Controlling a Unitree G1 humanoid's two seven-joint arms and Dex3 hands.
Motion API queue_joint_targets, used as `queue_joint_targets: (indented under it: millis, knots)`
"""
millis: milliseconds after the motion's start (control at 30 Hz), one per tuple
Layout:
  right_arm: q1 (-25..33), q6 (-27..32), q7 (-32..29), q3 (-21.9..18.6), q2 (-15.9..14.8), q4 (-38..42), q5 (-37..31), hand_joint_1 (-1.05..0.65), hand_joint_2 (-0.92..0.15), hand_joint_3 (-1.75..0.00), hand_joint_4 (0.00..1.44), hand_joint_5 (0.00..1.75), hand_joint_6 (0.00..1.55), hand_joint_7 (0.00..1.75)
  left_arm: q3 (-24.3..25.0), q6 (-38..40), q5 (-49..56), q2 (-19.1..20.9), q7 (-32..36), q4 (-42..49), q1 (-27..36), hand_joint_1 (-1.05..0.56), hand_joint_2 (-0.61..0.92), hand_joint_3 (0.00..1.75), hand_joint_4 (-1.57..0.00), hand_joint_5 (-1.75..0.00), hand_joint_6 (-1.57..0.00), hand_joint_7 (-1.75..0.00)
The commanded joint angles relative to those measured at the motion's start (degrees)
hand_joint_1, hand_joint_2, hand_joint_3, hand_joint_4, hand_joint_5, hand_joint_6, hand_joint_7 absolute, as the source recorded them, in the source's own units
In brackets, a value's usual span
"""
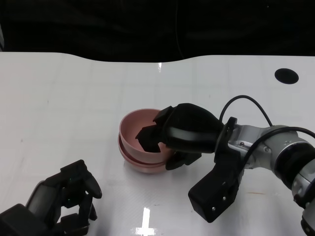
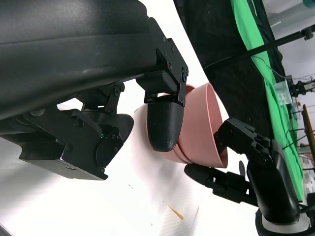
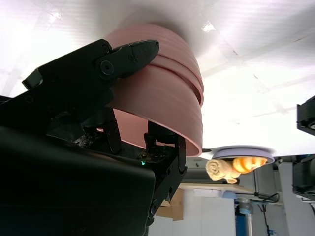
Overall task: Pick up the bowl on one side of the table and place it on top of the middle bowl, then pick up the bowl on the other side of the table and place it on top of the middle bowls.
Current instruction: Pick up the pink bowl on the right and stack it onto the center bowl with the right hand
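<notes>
A nested stack of smooth, matte pink bowls (image 1: 140, 147) sits near the middle of the glossy white table (image 1: 59, 98), their round rims showing as close parallel bands in the right wrist view. The right hand (image 1: 170, 135), a rounded black plastic shell on a silver forearm, reaches in from four o'clock and pinches the top bowl (image 3: 162, 98), fingers hooked inside the rim and thumb outside the wall. The left hand (image 1: 69, 196) rests at seven o'clock, well apart from the stack, its blocky black fingers loosely curled and holding nothing. A round black hole (image 1: 286, 75) marks the table at two o'clock.
</notes>
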Motion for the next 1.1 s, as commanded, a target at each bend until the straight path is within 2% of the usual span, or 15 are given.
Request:
queue_joint_targets:
  millis: [33,67,100,133,167,233,300,367,433,533,833,933,1000,1100]
  knots:
    - [-1.0,2.2,1.8,0.2,-0.4,0.0,0.2,-0.34,-0.88,-0.2,0.82,1.4,0.76,1.09,0.0,-0.8,0.5,0.3,0.7,0.5,-0.2,0.19,0.67,1.09,-0.7,-1.75,-0.58,-1.74]
    - [-1.0,3.0,4.8,0.2,-0.6,-0.2,0.7,-0.43,-0.91,-0.25,0.85,0.96,0.88,0.55,0.0,-0.9,0.5,0.3,0.7,0.5,-0.2,0.19,0.67,1.09,-0.7,-1.75,-0.58,-1.74]
    - [-1.0,3.7,7.6,0.2,-0.8,-0.4,1.0,-0.54,-0.91,-0.29,0.75,0.6,0.8,0.28,0.0,-1.2,0.6,0.4,0.6,0.6,-0.2,0.19,0.67,1.09,-0.7,-1.75,-0.58,-1.74]
    - [-0.9,4.2,9.5,0.2,-0.9,-0.8,1.3,-0.65,-0.92,-0.33,0.6,0.26,0.64,0.12,0.0,-1.4,0.6,0.4,0.5,0.8,-0.2,0.19,0.67,1.09,-0.7,-1.75,-0.58,-1.73]
    - [-0.7,4.3,11.7,-0.1,-1.2,-1.1,1.9,-0.68,-0.92,-0.34,0.55,0.15,0.59,0.06,0.0,-1.4,0.6,0.4,0.6,0.8,-0.2,0.19,0.67,1.09,-0.7,-1.75,-0.58,-1.73]
    - [-0.1,4.8,14.5,-0.4,-1.6,-2.0,2.5,-0.85,-0.92,-0.44,0.15,0.03,0.27,0.01,0.0,-1.0,0.7,0.3,0.7,0.4,-0.1,0.2,0.67,1.09,-0.7,-1.75,-0.58,-1.73]
    - [0.4,5.5,15.8,-0.2,-1.9,-2.8,2.4,-0.92,-0.92,-0.53,0.04,0.01,0.13,0.0,0.0,-1.1,0.6,0.3,0.6,0.5,-0.1,0.2,0.67,1.09,-0.7,-1.75,-0.58,-1.72]
    - [0.6,6.4,16.1,0.7,-2.1,-3.5,1.4,-0.95,-0.92,-0.59,0.01,0.0,0.03,0.0,0.1,-1.2,0.2,0.1,0.4,0.7,-0.2,0.2,0.67,1.09,-0.69,-1.75,-0.58,-1.72]
    - [0.8,7.4,15.7,1.7,-2.3,-4.1,0.2,-1.0,-0.92,-0.71,0.0,0.0,0.01,0.0,0.1,-1.4,-0.1,0.1,0.2,0.9,-0.3,0.21,0.67,1.09,-0.68,-1.75,-0.59,-1.72]
    - [1.5,7.9,14.8,2.2,-2.4,-4.5,-0.1,-1.03,-0.92,-0.77,0.0,0.0,0.0,0.0,0.1,-1.2,-0.1,0.2,0.2,0.9,-0.3,0.21,0.67,1.09,-0.67,-1.75,-0.59,-1.71]
    - [2.2,8.0,12.3,3.1,-3.5,-5.4,-0.5,-1.02,-0.92,-0.77,0.0,0.0,0.0,0.0,0.0,-1.1,0.2,0.4,0.4,0.6,-0.2,0.21,0.67,1.08,-0.66,-1.75,-0.59,-1.7]
    - [2.7,7.5,11.3,2.6,-4.6,-6.5,-0.2,-0.98,-0.92,-0.71,0.0,0.0,0.0,0.0,-0.1,-0.9,0.3,0.2,0.6,0.3,-0.1,0.21,0.68,1.08,-0.66,-1.75,-0.59,-1.7]
    - [3.1,6.7,11.7,1.7,-6.3,-8.3,0.6,-0.96,-0.92,-0.67,0.0,0.0,0.0,0.0,-0.1,-0.7,0.4,0.1,0.8,0.1,0.0,0.22,0.68,1.08,-0.67,-1.75,-0.6,-1.7]
    - [4.2,4.8,14.7,-1.1,-10.5,-13.8,3.5,-0.92,-0.92,-0.63,0.0,0.0,0.0,0.0,-0.1,-0.6,0.6,0.1,0.9,0.1,0.0,0.22,0.69,1.09,-0.7,-1.75,-0.6,-1.71]
